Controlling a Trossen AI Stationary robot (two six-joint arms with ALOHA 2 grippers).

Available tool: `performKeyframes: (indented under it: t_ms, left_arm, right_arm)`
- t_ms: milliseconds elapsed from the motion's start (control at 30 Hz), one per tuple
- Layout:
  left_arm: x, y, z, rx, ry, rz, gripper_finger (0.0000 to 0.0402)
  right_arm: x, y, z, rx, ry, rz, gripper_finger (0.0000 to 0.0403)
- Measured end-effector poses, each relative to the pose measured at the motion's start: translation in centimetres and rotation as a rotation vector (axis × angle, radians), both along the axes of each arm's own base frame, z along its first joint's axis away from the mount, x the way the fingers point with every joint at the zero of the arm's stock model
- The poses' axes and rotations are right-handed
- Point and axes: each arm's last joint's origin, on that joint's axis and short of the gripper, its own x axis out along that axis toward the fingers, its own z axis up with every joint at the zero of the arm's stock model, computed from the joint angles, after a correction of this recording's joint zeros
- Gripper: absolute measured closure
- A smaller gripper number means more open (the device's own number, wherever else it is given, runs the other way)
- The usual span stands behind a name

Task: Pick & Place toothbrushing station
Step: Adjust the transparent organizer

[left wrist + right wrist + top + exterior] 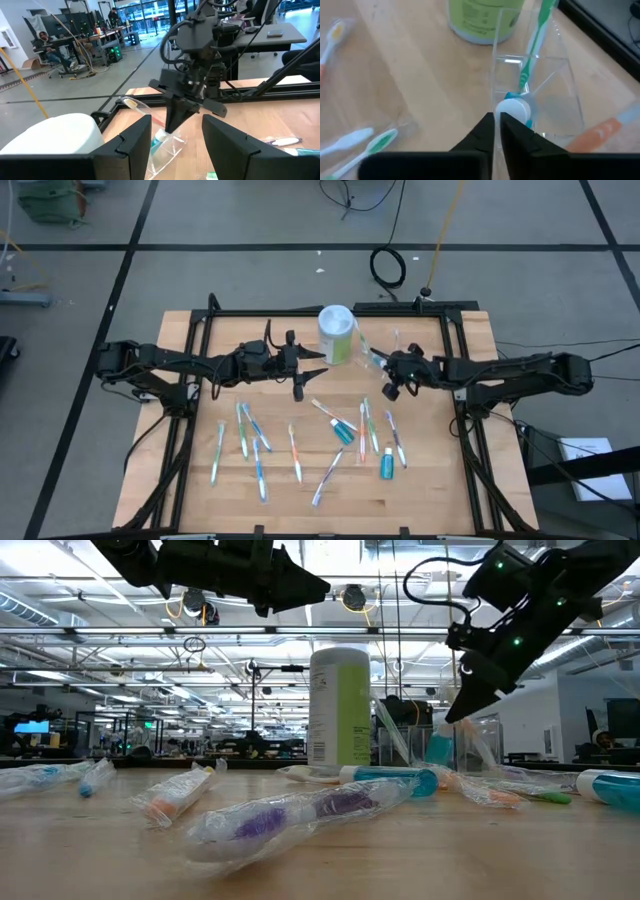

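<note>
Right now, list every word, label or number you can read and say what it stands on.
None can be read.
Green and white canister: print on its label, too blurred to read.
Toothpaste tubes: any print too small to read.
Wrapped toothbrushes: no lettering visible.
</note>
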Motion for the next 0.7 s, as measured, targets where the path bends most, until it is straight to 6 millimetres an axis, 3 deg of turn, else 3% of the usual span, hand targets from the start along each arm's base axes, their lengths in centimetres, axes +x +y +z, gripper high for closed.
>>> performKeyframes:
  t_ms: [267, 567, 700]
  left_arm:
    - [0.0, -0.01, 0.0, 0.003, 0.0, 0.0, 0.0222]
    - [0.0, -0.01, 0.01, 0.002, 0.0, -0.001, 0.0222]
    - [0.0, -0.01, 0.01, 0.013, 0.001, -0.001, 0.0222]
  right_arm:
    - [0.32, -0.68, 0.53, -0.019, -0.074, -0.031, 0.0401]
    - [0.3, -0.12, 0.32, 0.045, -0.06, 0.04, 0.0402]
    - [-0.07, -0.33, -0.02, 0.079, -0.034, -0.009, 0.0402]
